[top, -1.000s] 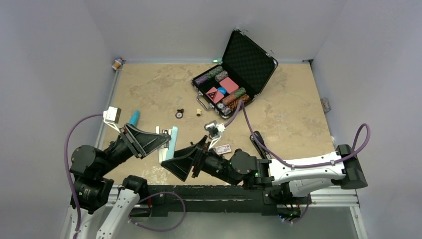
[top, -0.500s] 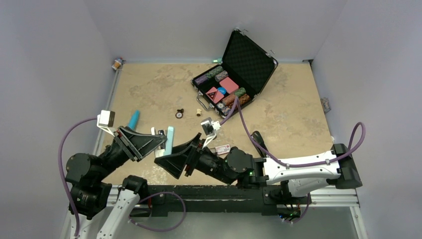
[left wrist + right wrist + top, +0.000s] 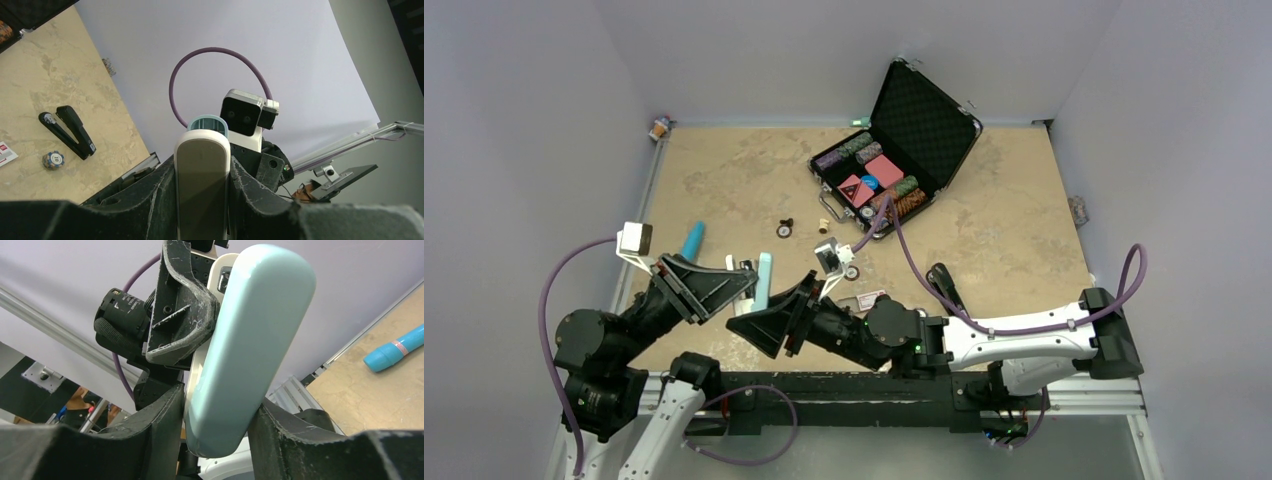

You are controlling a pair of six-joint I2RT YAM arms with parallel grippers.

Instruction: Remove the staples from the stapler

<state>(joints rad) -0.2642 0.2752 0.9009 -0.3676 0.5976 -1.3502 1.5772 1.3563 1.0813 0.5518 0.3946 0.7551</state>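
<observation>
The slim black stapler [image 3: 946, 286] lies flat on the table to the right of both grippers, untouched; the left wrist view shows the stapler [image 3: 67, 131] as well. No staples show in any view. My left gripper [image 3: 202, 200] is shut on a pale teal and white stapler, held upright above the near table edge. My right gripper [image 3: 217, 425] has its two fingers pressed against the lower end of that stapler [image 3: 250, 350], from the opposite side. In the top view the teal stapler stands between the left gripper [image 3: 746, 285] and the right gripper [image 3: 760, 308].
An open black poker case [image 3: 894, 150] with chip stacks sits at the back right. A blue tube [image 3: 692, 238] lies at the left. Loose chips [image 3: 784, 228] and a small card [image 3: 871, 298] lie mid-table. A chip [image 3: 53, 159] rests next to the black stapler.
My right gripper has moved left and up onto the teal stapler and its jaws have narrowed around it. The left gripper shifted slightly and keeps its hold.
</observation>
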